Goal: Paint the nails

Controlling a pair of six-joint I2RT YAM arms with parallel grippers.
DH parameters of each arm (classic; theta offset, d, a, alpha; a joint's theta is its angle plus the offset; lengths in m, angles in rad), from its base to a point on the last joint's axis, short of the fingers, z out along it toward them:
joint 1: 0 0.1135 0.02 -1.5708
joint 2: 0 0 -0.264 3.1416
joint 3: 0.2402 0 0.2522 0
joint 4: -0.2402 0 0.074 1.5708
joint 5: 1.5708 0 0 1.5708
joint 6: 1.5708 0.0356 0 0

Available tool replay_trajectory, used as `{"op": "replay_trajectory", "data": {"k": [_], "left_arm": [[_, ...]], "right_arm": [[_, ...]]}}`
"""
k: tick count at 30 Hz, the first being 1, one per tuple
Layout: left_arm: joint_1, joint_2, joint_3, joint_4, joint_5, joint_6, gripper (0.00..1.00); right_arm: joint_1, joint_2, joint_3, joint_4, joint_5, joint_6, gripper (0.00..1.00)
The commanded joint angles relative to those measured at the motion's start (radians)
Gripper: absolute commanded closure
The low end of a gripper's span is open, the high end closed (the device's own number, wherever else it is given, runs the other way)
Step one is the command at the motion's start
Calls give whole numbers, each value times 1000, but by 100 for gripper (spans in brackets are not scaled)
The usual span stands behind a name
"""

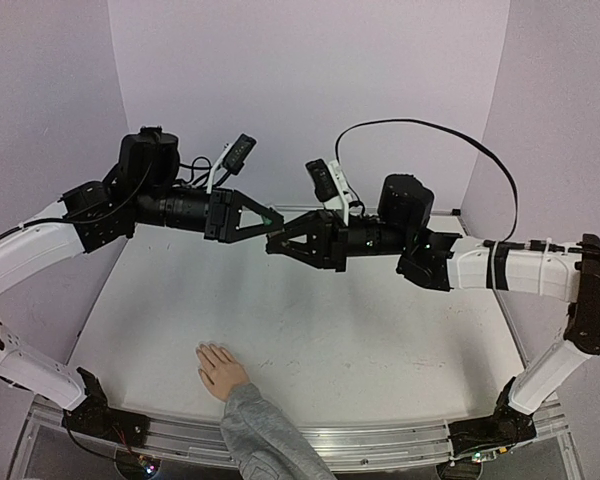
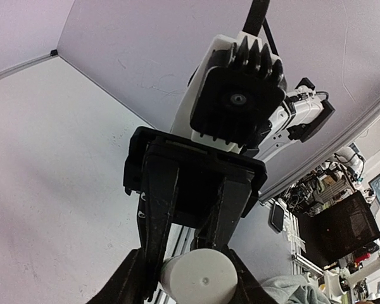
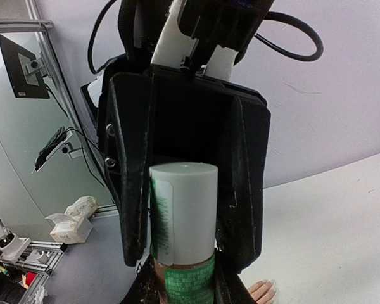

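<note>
Bottle (image 3: 183,209), small whitish green-labelled cylinder, clamped at each end by my right claw (image 3: 185,286) and left claw (image 2: 191,269), mid-frame. Tiny pale nails (image 1: 207,350) on flesh-coloured mannequin hand (image 1: 222,370) lie below, lower left; fingers point up-frame, left arm (image 1: 40,245) likely nearer.

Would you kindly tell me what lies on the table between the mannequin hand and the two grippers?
Nothing: the top view shows bare table between the mannequin hand and the left gripper and right gripper meeting on a bottle.
</note>
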Motion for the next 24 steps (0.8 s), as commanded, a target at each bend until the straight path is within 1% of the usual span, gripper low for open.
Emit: {"op": "replay_trajectory", "data": {"k": [1,4,6,8,9,10,11,12,13,14,15,16,17,18,19,21,23,24], "left_arm": [[1,17,61,10,-16,9,67],[0,35,68,5,-23,6,76],[-1,49,77,-14,-51,6,85],[-4,69,85,-30,-83,-1,91],[-7,81,87,-39,-109,-9,94],[-12,94,92,-48,-137,-27,97],[-12,108,96,-61,-172,-40,100],[-13,121,101,-79,-212,-70,100],[-15,134,105,-94,-250,-91,100],[-18,147,111,-113,-285,-107,100],[-19,158,119,-129,-322,-124,100],[-21,167,125,-141,-350,-137,100],[-22,178,133,-151,-367,-146,100],[-22,188,144,-159,-372,-152,100],[-21,200,157,-161,-359,-152,100],[-23,223,181,-161,-326,-149,100],[-23,232,195,-161,-305,-144,100],[-23,235,200,-160,-293,-140,95]], "right_arm": [[1,-49,-10,90,6,-9,100],[1,-52,-20,75,41,-27,100],[1,-55,-18,35,101,-52,100],[0,-65,-18,-20,213,-88,100],[1,-77,-24,-46,317,-105,100],[8,-91,-35,-71,461,-123,100],[24,-104,-33,-128,667,-148,100],[61,-110,-18,-186,954,-181,100],[139,-108,-9,-221,1227,-230,100],[176,-98,-9,-219,1491,-279,100],[218,-83,-13,-193,1655,-338,100],[230,-71,-10,-182,1722,-380,100],[232,-62,-2,-180,1722,-408,100],[233,-63,-1,-179,1687,-411,100],[233,-69,-5,-179,1607,-401,100],[232,-76,-22,-152,1496,-403,100],[218,-97,-65,-83,1369,-401,100],[203,-116,-100,-48,1294,-389,100]]}}
